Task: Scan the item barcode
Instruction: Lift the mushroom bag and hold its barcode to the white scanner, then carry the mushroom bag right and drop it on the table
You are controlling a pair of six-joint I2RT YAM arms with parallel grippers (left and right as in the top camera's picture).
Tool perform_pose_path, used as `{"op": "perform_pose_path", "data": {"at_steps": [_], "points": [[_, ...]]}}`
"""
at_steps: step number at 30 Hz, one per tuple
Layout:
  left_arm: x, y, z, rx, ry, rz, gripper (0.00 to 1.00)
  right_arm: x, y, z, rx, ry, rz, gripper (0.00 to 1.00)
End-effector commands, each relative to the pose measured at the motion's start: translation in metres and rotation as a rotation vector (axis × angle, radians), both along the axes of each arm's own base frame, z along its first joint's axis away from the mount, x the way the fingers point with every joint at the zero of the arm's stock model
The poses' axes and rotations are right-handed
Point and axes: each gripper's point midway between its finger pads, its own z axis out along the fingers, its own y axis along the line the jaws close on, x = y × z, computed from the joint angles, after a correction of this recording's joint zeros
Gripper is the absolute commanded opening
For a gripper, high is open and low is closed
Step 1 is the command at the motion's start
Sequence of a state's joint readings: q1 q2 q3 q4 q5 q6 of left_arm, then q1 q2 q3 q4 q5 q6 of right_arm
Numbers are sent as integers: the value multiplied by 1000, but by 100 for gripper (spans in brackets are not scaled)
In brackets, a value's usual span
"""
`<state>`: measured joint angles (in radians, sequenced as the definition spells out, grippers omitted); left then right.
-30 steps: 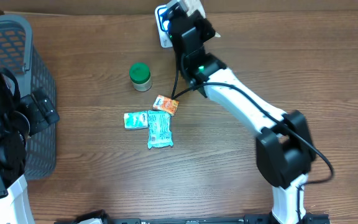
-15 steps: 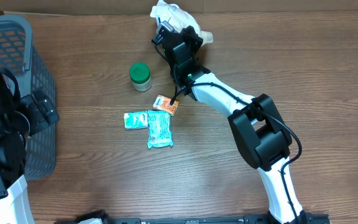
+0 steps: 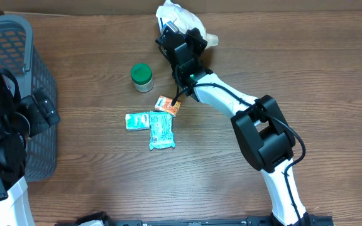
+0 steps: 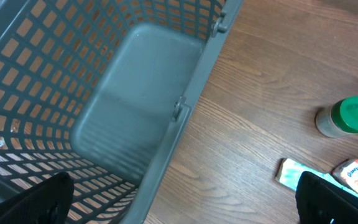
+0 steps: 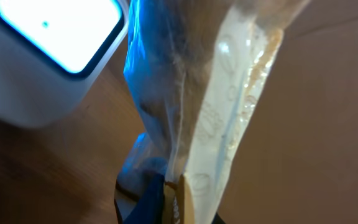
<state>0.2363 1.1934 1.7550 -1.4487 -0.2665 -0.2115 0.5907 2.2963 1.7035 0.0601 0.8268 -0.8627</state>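
Jaws: right clamped on clear packet (image 5: 219, 106) beside scanner (image 5: 48, 59); left wide apart, empty

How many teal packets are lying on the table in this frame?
2. The smaller teal packet lies left of centre; the larger teal packet touches its right end, pointing toward the near edge. More could be hidden under the right arm.

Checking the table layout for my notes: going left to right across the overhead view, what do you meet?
The basket → green-lidded jar → orange packet → right arm's black elbow joint. Left out, since they overlap others sideways: teal packets, held clear bag.
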Motion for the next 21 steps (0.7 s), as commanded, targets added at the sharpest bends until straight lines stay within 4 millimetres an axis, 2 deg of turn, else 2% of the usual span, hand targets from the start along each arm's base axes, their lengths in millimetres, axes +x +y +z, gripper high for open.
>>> {"op": "perform_pose_path", "data": {"at_steps": [1,5,9,12,16,18,20,21], "points": [[-3,2,9,3,-36,27,100,-11,0,72,202,-104,-37,4],[-3,2,9,3,-36,27,100,-39,-2,111,403,-57,-22,4],[-3,2,9,3,-36,27,100,-89,-2,135,692,148,36,4],[-3,2,9,3,-36,27,100,-130,-10,150,929,329,41,4],[-3,2,9,3,-37,27,100,-185,-50,155,1107,582,-18,4],[-3,2,9,3,-37,27,100,-202,-69,151,1167,677,-60,4],[-3,2,9,3,-36,27,100,-212,-95,142,1218,743,-149,4],[-3,2,9,3,-36,28,100,-215,-114,135,1243,765,-220,4]]}}
